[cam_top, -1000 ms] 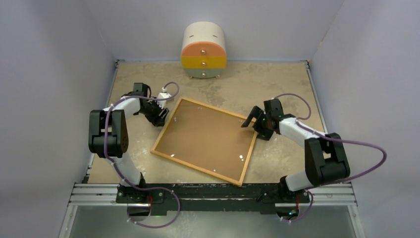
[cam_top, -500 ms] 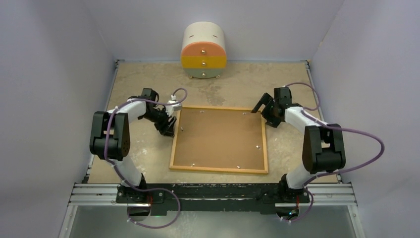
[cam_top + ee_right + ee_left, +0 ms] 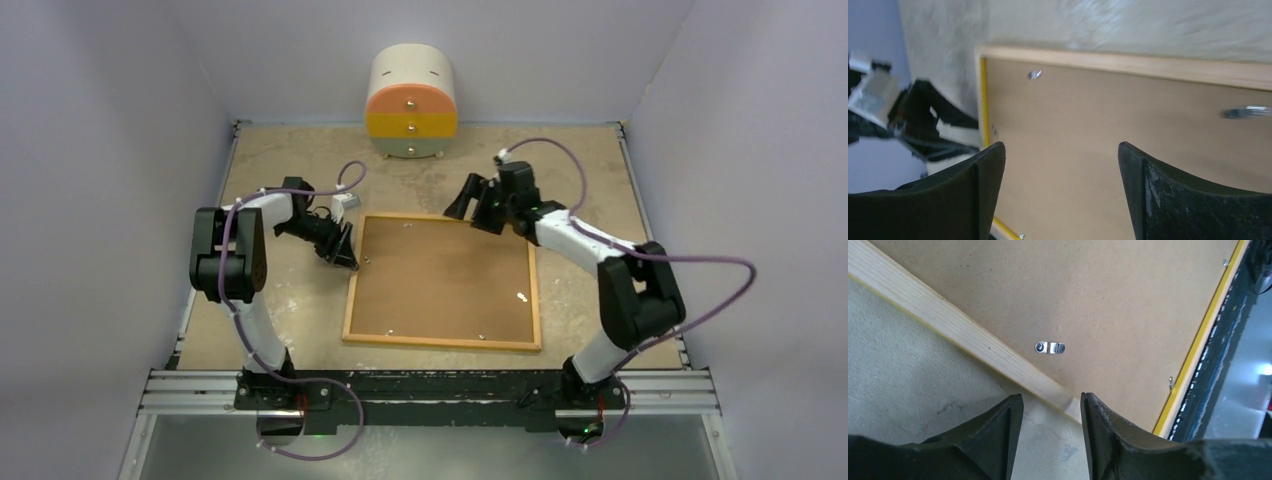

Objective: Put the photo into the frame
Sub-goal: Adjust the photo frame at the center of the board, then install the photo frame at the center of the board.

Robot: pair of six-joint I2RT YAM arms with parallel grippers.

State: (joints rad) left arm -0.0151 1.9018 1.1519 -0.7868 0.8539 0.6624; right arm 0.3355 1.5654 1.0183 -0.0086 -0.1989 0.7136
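The frame (image 3: pixel 440 343) lies face down on the table, its light wood back up, with a brown backing board (image 3: pixel 440 275) set in it. The photo is out of view. My left gripper (image 3: pixel 345 252) sits low at the frame's left rail near the far left corner. In the left wrist view this gripper (image 3: pixel 1050 405) is open over bare table, and the wooden rail (image 3: pixel 948 332) passes just ahead of its fingertips. My right gripper (image 3: pixel 468 212) hovers open over the frame's far rail (image 3: pixel 1148 65), nothing between its fingers (image 3: pixel 983 170).
A round white, orange and yellow drawer unit (image 3: pixel 412 103) stands at the back centre. Small metal clips (image 3: pixel 1050 347) dot the backing board. Grey walls close in the left, back and right sides; a metal rail (image 3: pixel 430 392) runs along the near edge.
The frame has swung from tilted to square with the table. My right gripper moved from the frame's right corner left along the far rail. My left gripper shifted slightly along the left rail.
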